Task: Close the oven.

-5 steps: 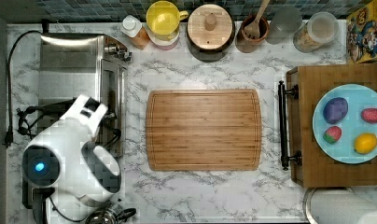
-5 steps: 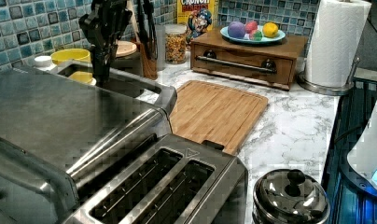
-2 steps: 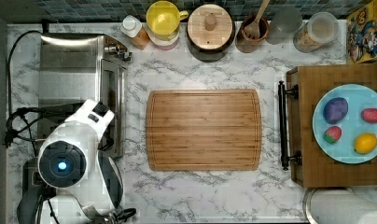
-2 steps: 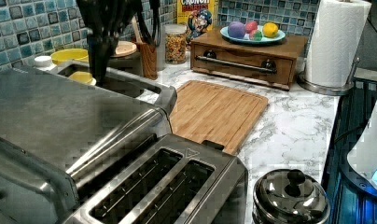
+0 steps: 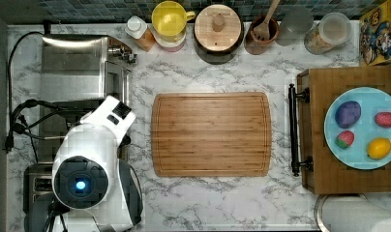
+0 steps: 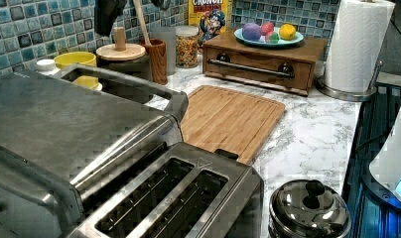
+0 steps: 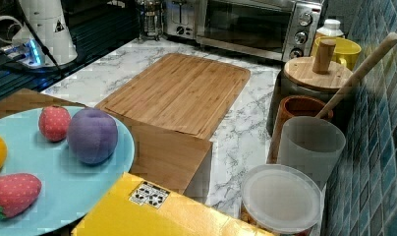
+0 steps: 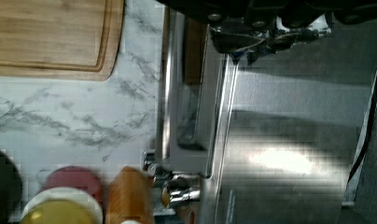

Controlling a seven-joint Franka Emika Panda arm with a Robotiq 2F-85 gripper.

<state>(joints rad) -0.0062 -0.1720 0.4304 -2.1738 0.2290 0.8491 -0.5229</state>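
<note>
One oven (image 5: 80,72) at the top view's left, on the marble desk (image 5: 208,198), beside the bamboo cutting board (image 5: 211,134). Door fully shut in the left view, bar handle (image 6: 134,84) just off the front. Glass window and knobs (image 7: 299,37) facing the board in the right view. White arm (image 5: 94,164) above the oven's near end. Hand (image 6: 109,12) dark above the oven; gripper nearly shut, holding nothing.
</note>
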